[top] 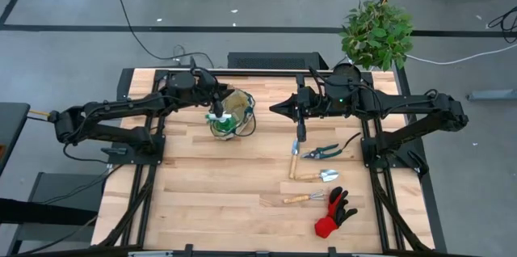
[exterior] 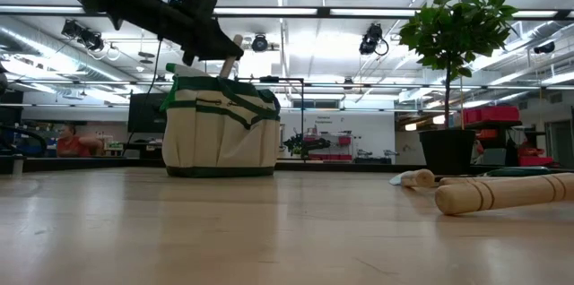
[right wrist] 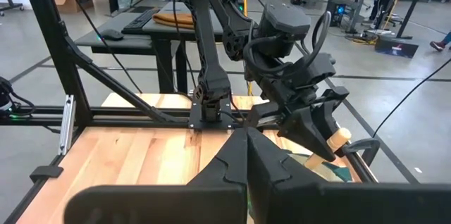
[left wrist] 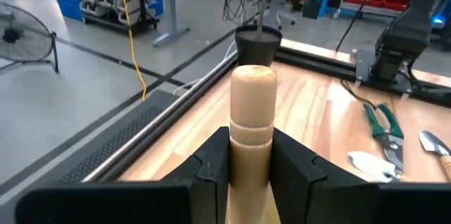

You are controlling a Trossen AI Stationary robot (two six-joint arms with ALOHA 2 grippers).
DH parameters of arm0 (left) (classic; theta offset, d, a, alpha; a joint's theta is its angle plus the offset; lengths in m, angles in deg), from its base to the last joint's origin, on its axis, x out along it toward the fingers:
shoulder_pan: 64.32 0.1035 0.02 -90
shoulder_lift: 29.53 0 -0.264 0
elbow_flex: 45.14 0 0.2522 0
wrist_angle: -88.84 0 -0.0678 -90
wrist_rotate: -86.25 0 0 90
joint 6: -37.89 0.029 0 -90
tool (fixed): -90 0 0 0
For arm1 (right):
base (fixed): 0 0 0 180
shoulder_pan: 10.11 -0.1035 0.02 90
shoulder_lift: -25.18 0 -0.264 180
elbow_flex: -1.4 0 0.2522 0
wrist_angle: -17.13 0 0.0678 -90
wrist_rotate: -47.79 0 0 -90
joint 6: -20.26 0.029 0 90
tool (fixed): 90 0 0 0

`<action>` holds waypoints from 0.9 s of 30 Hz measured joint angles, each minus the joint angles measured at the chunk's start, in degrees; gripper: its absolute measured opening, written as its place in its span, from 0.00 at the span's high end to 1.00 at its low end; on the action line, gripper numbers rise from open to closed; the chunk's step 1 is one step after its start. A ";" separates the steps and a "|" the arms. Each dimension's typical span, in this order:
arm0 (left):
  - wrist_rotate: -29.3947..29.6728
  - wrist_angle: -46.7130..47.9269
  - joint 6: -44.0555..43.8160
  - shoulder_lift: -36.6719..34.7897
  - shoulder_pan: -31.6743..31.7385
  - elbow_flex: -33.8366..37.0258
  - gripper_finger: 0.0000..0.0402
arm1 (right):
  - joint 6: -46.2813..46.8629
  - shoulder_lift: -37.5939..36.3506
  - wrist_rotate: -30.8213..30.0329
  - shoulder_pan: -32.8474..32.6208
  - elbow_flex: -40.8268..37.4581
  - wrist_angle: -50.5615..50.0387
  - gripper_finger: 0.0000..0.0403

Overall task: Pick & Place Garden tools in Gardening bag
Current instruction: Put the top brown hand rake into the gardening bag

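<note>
Clamped between our left gripper's (left wrist: 250, 164) fingers, 1 wooden handle (left wrist: 252, 118) hangs over the gardening bag (exterior: 221, 130); its metal end is hidden. Our right gripper (top: 277, 109) hovers nearby, pinched shut on nothing.

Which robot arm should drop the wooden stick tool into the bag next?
The left. Its tool is already shut on the wooden handle, right above the gardening bag. The right tool holds nothing, over by the tools on the table.
</note>
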 joint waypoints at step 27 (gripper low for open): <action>0.36 3.41 -0.52 0.00 0.00 0.00 0.59 | -0.04 0.02 0.00 0.00 0.00 0.01 1.00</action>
